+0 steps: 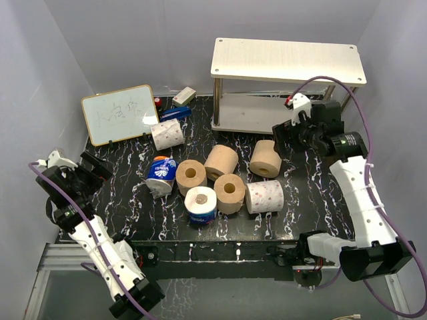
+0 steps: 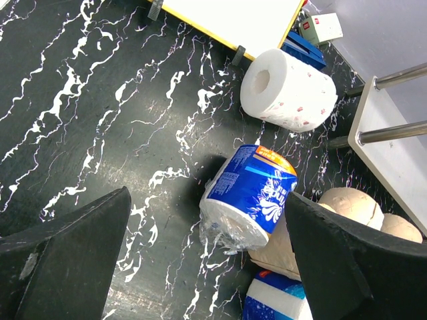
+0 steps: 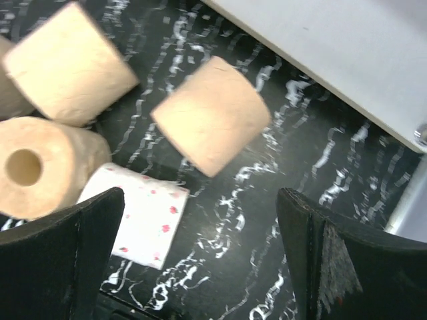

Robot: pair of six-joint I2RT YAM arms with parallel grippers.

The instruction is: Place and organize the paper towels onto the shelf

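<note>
The right gripper (image 3: 200,200) is hovering over the table (image 3: 320,153) with its fingers spread wide, clamping nothing. A tan roll (image 3: 212,115) is lying on its side at 12 o'clock from the gap, apart from both fingers. The left gripper (image 2: 207,197) is likewise holding its fingers apart and gripping nothing. The blue-wrapped roll (image 2: 250,197) is lying just ahead of its gap, nearer the 3 o'clock finger; contact cannot be determined. In the top view, the other paper towels (image 1: 229,192) are sitting clustered on the table, at 6 o'clock from the shelf (image 1: 287,63).
</note>
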